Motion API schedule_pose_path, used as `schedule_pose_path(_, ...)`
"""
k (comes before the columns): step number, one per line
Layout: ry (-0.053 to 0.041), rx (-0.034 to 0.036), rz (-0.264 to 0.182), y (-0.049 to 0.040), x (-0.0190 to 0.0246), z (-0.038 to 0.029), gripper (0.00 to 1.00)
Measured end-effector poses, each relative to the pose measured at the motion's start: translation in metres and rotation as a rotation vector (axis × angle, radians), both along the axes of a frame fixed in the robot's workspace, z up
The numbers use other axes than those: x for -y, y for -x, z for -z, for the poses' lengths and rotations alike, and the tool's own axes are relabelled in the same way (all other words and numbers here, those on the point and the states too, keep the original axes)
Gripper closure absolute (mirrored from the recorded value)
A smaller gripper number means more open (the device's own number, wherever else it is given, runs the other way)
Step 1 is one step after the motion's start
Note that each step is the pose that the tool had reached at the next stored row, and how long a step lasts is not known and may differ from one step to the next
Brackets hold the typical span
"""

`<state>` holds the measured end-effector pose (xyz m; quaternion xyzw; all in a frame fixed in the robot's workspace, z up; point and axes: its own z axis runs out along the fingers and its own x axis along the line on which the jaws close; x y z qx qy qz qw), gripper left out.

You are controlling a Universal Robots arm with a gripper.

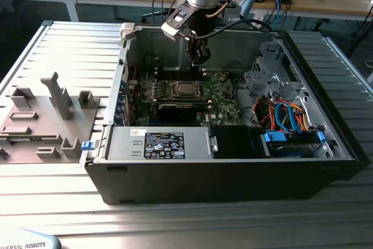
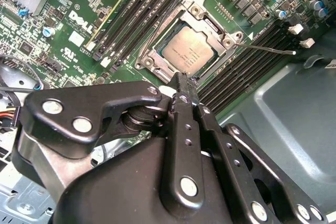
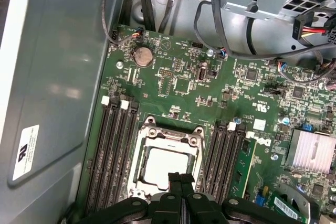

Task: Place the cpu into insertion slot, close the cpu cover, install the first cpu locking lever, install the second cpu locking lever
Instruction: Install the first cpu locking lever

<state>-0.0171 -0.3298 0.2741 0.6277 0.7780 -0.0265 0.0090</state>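
- Gripper: fingers pressed together, holding nothing, tips just above one edge of the cpu.
- cpu sits in the insertion slot; cpu cover lies flat around it.
- Thin locking lever juts out over the memory slots.
- Socket mid-motherboard, inside the open computer case.

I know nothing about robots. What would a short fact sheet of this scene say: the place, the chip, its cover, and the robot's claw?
place: open computer case with a green circuit board inside
cpu: lying flat in the insertion slot
cpu cover: down, framing the chip
gripper: shut, nothing seen in it, hovering over the slot's edge
lever: a thin metal rod sticks out sideways from the slot
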Motion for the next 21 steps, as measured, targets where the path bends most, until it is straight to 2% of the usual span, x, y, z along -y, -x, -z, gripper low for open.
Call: schedule_pose_path(21,0.0,0.0,-0.042,0.0,0.0,0.0,0.89)
